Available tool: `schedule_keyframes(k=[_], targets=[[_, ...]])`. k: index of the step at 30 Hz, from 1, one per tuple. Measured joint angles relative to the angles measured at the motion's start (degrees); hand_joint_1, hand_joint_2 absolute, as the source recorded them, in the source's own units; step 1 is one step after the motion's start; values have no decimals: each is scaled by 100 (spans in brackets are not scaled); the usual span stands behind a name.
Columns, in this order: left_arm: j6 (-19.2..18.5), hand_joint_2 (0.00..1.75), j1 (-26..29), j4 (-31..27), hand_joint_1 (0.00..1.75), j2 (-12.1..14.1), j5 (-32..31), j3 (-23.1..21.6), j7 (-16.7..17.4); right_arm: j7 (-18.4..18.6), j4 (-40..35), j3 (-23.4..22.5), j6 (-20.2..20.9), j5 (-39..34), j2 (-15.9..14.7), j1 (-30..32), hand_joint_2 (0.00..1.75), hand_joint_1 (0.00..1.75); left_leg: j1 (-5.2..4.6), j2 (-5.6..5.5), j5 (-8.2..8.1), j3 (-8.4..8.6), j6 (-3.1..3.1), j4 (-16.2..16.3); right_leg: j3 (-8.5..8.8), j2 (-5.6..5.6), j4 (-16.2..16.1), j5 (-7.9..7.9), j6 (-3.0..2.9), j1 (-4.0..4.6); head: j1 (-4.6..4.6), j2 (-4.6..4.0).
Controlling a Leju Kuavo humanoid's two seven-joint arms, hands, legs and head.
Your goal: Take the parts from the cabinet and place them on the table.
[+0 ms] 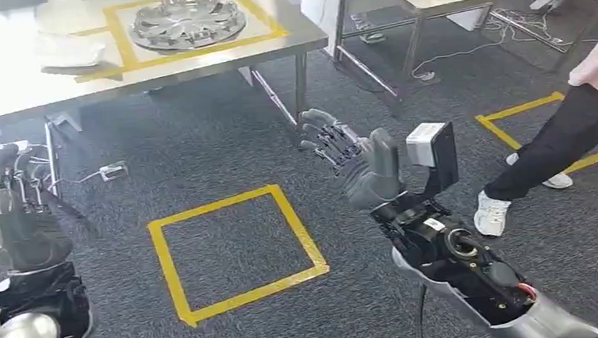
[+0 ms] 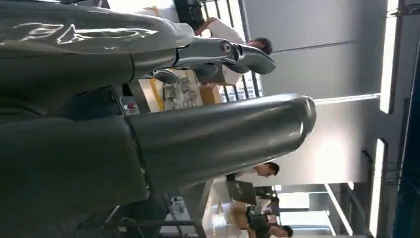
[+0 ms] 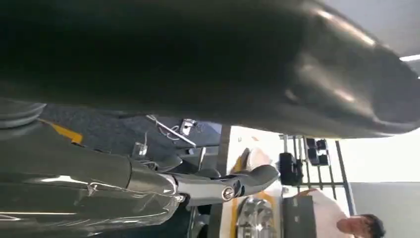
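Nearby: person (image 1: 571, 130) at right | both robot hands empty, fingers spread | part (image 1: 186, 20) on table (image 1: 287, 38)

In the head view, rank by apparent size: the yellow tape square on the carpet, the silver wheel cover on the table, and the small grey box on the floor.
1. Yellow tape square, nearest the camera, which may flatter it.
2. Silver wheel cover.
3. Small grey box.

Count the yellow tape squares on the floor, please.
2: one full yellow square on the carpet between the robot's hands, one partly visible square at right, by the person's legs. Others may be hidden.
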Motion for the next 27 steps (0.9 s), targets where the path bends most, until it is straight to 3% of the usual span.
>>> schedule_keyframes(k=[1, 2, 5, 6, 7, 8, 10, 11, 12, 13, 14, 15, 16, 17, 18, 20, 21, 22, 23, 25, 26, 27], targets=[[0, 0, 2, -11, 0, 0, -2, 0, 0, 0, 0, 0, 0, 0, 0, -6, 0, 0, -29, 14, -11, -1, -35, 7, 147, -232, -320, -26, -1, 30, 44, 0], [0, 0, 0, -22, 0, 2, -2, 0, 0, 2, 0, 2, 0, -2, 0, -26, 0, 0, -62, 45, -13, -33, -64, 48, 188, -233, -431, -51, -52, 73, 77, 0], [-7, 0, 7, -37, 0, 2, -2, 0, 11, 5, 2, 2, -7, 0, 0, -8, 0, 0, -71, 202, 14, -33, -140, 25, 142, -75, -381, -13, -159, 73, -20, 0], [-7, 0, 6, -50, 0, 2, -2, 0, 18, 7, -2, 2, -7, -2, 0, -15, 0, 0, -46, 185, -54, -44, -196, 55, 176, -31, -430, 17, -210, 44, -22, 0], [-7, 0, 1, -57, 0, 11, -4, 2, 22, 2, -4, 2, -7, 0, 0, -35, 0, 0, -26, -14, -206, -111, -218, 261, 171, 4, -429, 34, -242, 44, -53, 0], [-7, 0, 1, -74, 0, 9, -7, 4, 26, 9, -4, 2, -7, 0, 0, -50, 0, 0, -26, -150, -452, -311, -220, 701, 160, 48, -429, 43, -278, 43, -87, -2], [-7, 0, 19, -74, 0, 17, -7, 4, 59, 15, -2, 11, -2, -2, 2, -46, 0, 0, -28, -230, -874, -830, -232, 1757, 141, 139, -429, 53, -305, 59, -177, 0], [-7, 0, 33, -74, 0, 17, -7, 7, 61, 17, 0, 13, -4, -2, 2, -43, 0, 0, -29, -230, -937, -1002, -228, 2066, 133, 189, -428, 58, -313, 68, -197, 0], [-9, 0, 44, -74, 0, 17, -7, 7, 66, 22, 2, 13, -4, -2, 2, -44, 0, 0, -29, -230, -863, -1033, -213, 2081, 133, 240, -428, 60, -315, 72, -210, -2], [-15, 0, 43, -74, 0, 17, -9, 7, 72, 24, 2, 13, -2, -24, 2, -46, 0, 0, -32, -234, -647, -902, -189, 1784, 136, 299, -427, 61, -314, 74, -223, 0], [-22, 0, 38, -79, 0, 17, -18, 9, 87, 35, 2, 15, 2, -50, 2, -49, 0, 0, -35, -253, -369, -658, -159, 1269, 143, 354, -426, 62, -311, 75, -236, 0], [-33, 0, 37, -94, 0, 17, -33, 13, 105, 46, 2, 15, 2, -63, 2, -53, 0, 0, -37, -346, -104, -363, -118, 672, 148, 407, -425, 63, -309, 76, -247, -2], [-37, 0, 32, -107, 0, 17, -44, 15, 114, 55, 2, 15, 2, -66, 2, -58, 0, 0, -38, -529, 31, -146, -75, 239, 141, 445, -423, 67, -300, 69, -258, 0], [-42, 0, 30, -120, 0, 17, -46, 22, 125, 59, 2, 15, 4, -68, 2, -67, 0, 0, -31, -553, 9, -77, -87, 44, 102, 495, -377, 56, -270, 123, -262, -2], [-50, 0, 33, -135, 0, 17, -50, 37, 138, 68, 0, 17, 6, -68, 2, -65, 0, 0, -52, -484, 16, -91, -99, 71, 88, 528, -398, 75, -242, 95, -241, -2], [-65, 0, 20, -142, 0, 20, -57, 61, 157, 83, 0, 17, 11, -68, 2, -64, 0, 0, -71, -438, 19, -87, -67, 68, 86, 598, -430, 91, -175, 62, -245, -2], [-66, 0, 7, -142, 0, 17, -57, 63, 162, 83, 0, 15, 18, -68, 2, -73, 0, 0, -11, -377, 51, -68, -24, 4, 63, 574, -404, 63, -146, 90, -243, -2], [-63, 0, -5, -146, 0, 15, -55, 66, 168, 85, 2, 13, 22, -68, 2, -88, 0, 0, -13, -339, 62, -53, 3, -12, -2, 376, -280, -46, -128, 100, -234, 0], [-48, 0, -17, -157, 0, 17, -55, 72, 170, 90, 7, 15, 33, -70, 2, -114, 0, 0, -13, -300, 56, -53, 32, -12, -163, 249, 74, -281, -113, 87, -162, -2], [-31, 0, -13, -162, 0, 17, -48, 89, 179, 90, 26, 17, 35, -72, 2, -120, 0, 0, -19, -216, 53, -60, 34, -10, -609, 195, 1103, -734, -63, 56, -101, -2], [-26, 0, -10, -162, 0, 20, -41, 92, 179, 92, 42, 26, 37, -74, 4, -119, 0, 0, -18, -173, 51, -61, 35, -9, -780, 186, 1492, -845, -41, 46, -90, 0], [-24, 0, -8, -162, 0, 20, -41, 94, 181, 92, 55, 44, 44, -72, 6, -120, 0, 0, -15, -124, 47, -57, 32, -8, -813, 177, 1570, -806, -23, 29, -72, 0]])
